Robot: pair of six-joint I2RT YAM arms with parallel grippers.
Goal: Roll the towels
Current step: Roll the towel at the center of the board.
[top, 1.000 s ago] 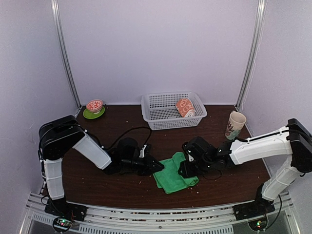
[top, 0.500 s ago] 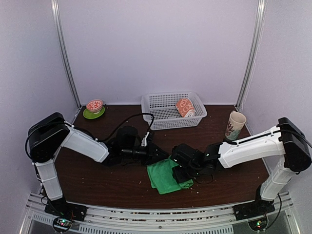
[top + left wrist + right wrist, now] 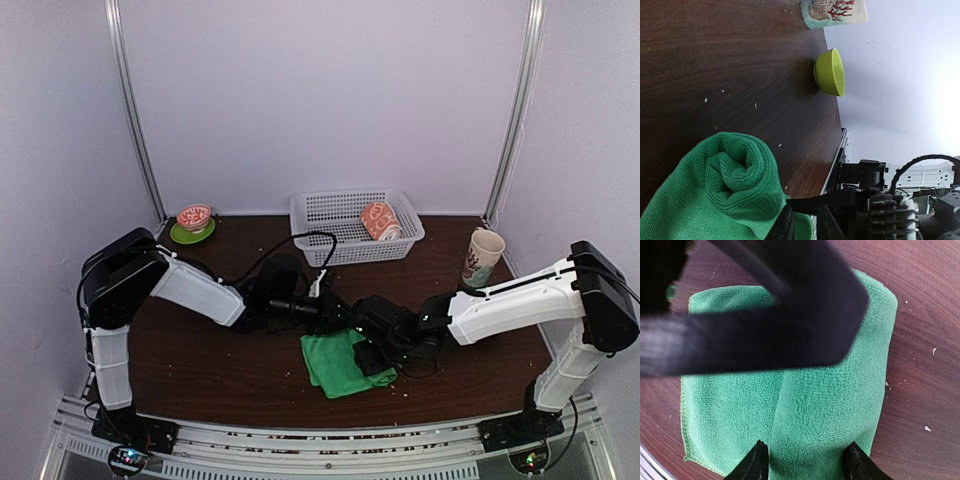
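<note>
A bright green plush towel [image 3: 335,365] is lying near the front middle of the dark brown wooden worktop [image 3: 200,360], between the 2 arms. In the left wrist view, 1 end of it [image 3: 735,185] is curling into a loose roll, while the right wrist view shows the rest lying flat with a folded strip running across it.

The left tool [image 3: 805,225] is hovering over the towel's edge, with green cloth showing between its nearly closed fingers. Seen from above, this tool [image 3: 340,316] is reaching in at the towel's far side.

The right tool [image 3: 806,460] is standing with its fingers [image 3: 757,462] apart, straddling part of the folded strip without pinching it. From above it [image 3: 372,358] is sitting over the towel's right side.

A rolled peach-orange towel with white print [image 3: 380,220] is resting inside a white plastic lattice basket [image 3: 330,235] at the back of the worktop.

A beige cup printed with red coral [image 3: 484,255] is standing to the right, and a lime-green bowl [image 3: 830,71] is showing near it in the left wrist view. A red-and-white bowl [image 3: 194,214] is sitting on a green saucer [image 3: 190,236] in the back left corner.
</note>
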